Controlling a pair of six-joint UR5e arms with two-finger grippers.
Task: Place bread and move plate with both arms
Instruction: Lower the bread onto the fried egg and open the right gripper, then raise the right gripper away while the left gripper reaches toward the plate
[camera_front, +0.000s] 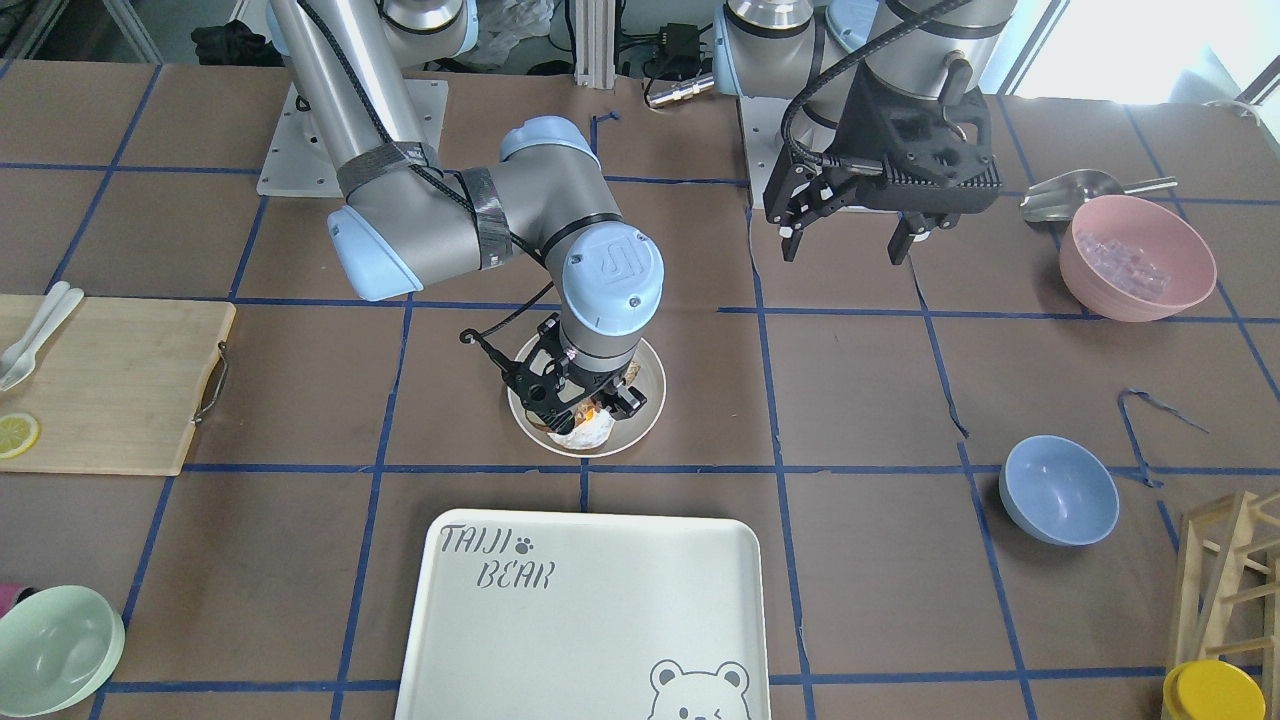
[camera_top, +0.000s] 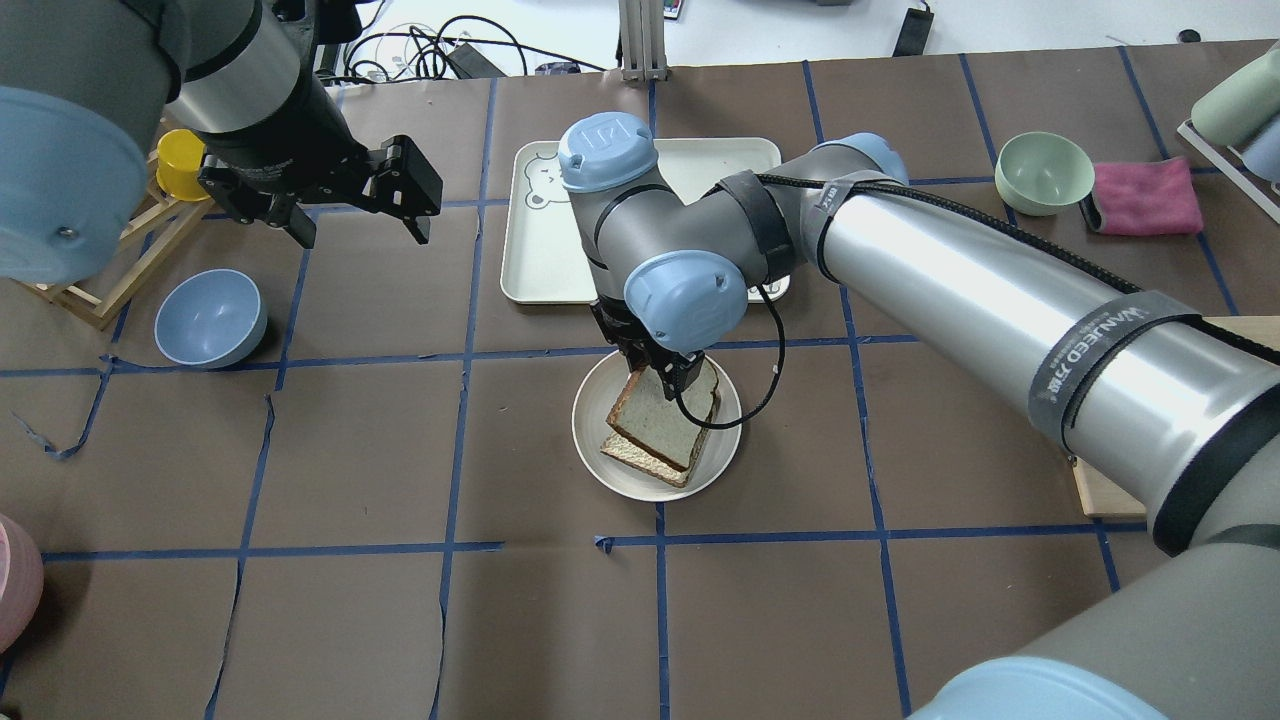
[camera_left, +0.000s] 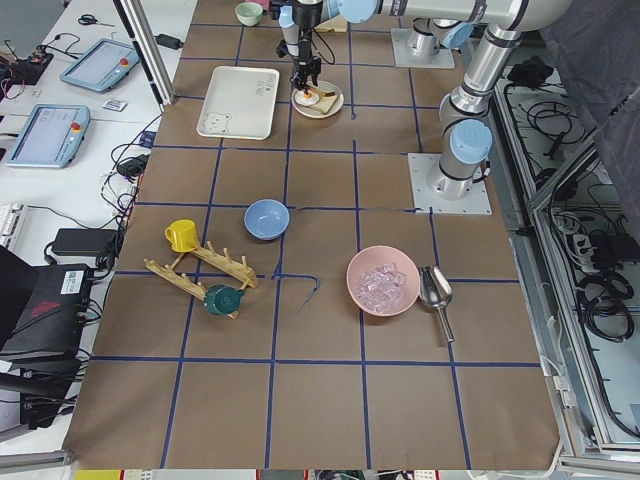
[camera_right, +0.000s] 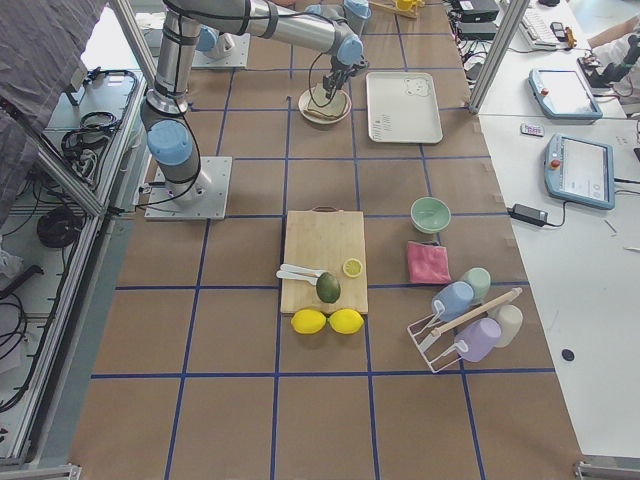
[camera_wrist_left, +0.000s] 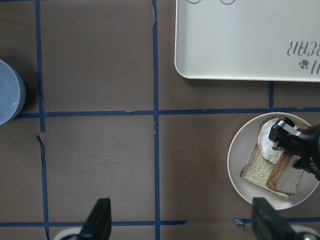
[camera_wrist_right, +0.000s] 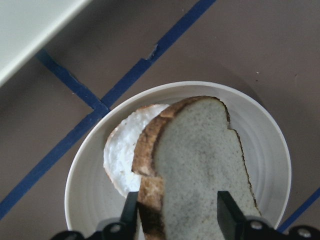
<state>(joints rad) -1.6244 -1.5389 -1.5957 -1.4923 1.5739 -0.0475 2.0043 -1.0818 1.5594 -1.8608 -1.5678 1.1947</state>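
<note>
The table (camera_top: 380, 620) is covered in matt brown paper and marked off with blue tape (camera_top: 300, 550). The right arm (camera_top: 980, 290) is clad in satin, brushed metal, with glossy light-blue plastic caps (camera_top: 686, 300). The left gripper (camera_top: 363, 238) is made of matt black plastic. A porous crumb and a rougher brown crust are shown by the bread (camera_wrist_right: 200, 165). The plate (camera_wrist_right: 260, 150) is finished smooth, with faint ridges and little sheen. Pale grained wood is seen in the cutting board (camera_front: 110, 380), shiny metal in the scoop (camera_front: 1075, 195).
</note>
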